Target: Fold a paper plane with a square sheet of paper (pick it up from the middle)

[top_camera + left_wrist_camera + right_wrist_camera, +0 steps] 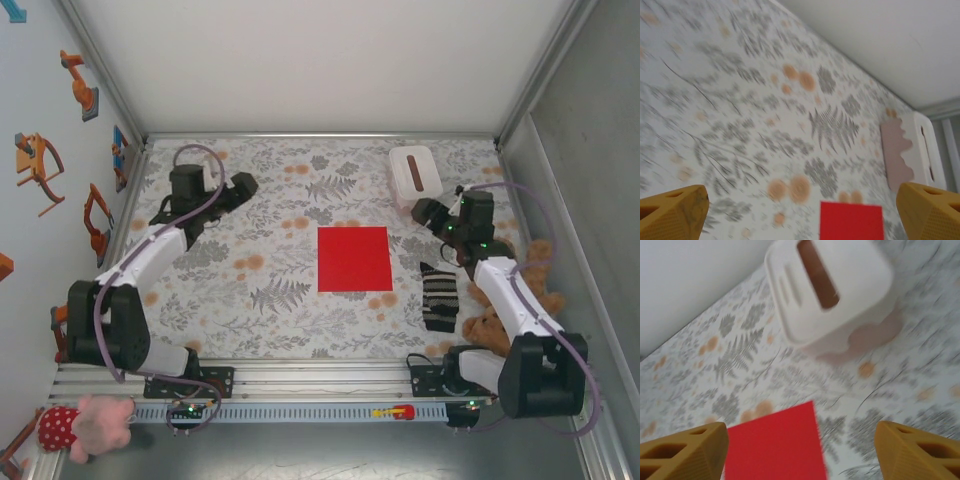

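Observation:
The square sheet of paper (354,258) is bright red and lies flat and unfolded on the flowered cloth at the table's middle. My left gripper (235,190) hovers at the back left, well away from the sheet, pointing toward it. In the left wrist view its yellow fingers (672,212) stand wide open, with the sheet (851,220) low between them and farther off. My right gripper (425,212) hangs just right of the sheet's far right corner. In the right wrist view it is open (800,450) and empty, above the sheet's corner (772,447).
A white box (415,172) with a dark slot stands at the back right, close behind my right gripper (827,290). A striped sock (438,295) and a brown teddy bear (490,325) lie along the right side. A pink plush toy (95,422) sits near the left base.

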Controlling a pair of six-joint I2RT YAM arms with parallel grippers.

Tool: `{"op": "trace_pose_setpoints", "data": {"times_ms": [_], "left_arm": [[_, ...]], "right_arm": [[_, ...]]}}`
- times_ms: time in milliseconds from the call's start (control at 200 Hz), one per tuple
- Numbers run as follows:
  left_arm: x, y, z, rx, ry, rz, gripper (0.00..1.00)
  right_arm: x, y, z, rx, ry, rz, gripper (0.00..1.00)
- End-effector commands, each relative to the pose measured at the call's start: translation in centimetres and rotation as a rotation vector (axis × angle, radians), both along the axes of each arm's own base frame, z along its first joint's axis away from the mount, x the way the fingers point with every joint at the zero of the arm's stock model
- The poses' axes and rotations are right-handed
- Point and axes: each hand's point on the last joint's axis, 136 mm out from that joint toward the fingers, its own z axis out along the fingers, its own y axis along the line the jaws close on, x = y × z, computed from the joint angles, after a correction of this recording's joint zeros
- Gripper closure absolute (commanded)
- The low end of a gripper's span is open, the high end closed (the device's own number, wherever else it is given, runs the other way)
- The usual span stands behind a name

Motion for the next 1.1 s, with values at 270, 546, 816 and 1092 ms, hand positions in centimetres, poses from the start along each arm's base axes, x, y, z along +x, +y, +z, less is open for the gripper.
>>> {"op": "trace_pose_setpoints", "data": {"times_ms": [270,546,816,1092], "left_arm": [[-2.9,-10.4,-4.5,-0.107,0.182,-0.194,0.04],[-3.8,-11.9,-5.8,-0.055,0.206,-0.218,0.04],[-4.2,-12.5,-7.4,-0.087,0.293,-0.225,0.06],[-5.8,-11.4,-10.0,-0.065,0.437,-0.157,0.20]], "right_arm": [[-0.7,9.5,-8.4,0.121,0.293,0.103,0.32],[-1.6,11.8,-12.2,0.114,0.402,0.126,0.32],[-3.7,12.7,-15.2,0.078,0.524,0.062,0.32],[-3.4,18.1,-15.5,0.280,0.535,0.066,0.39]]}}
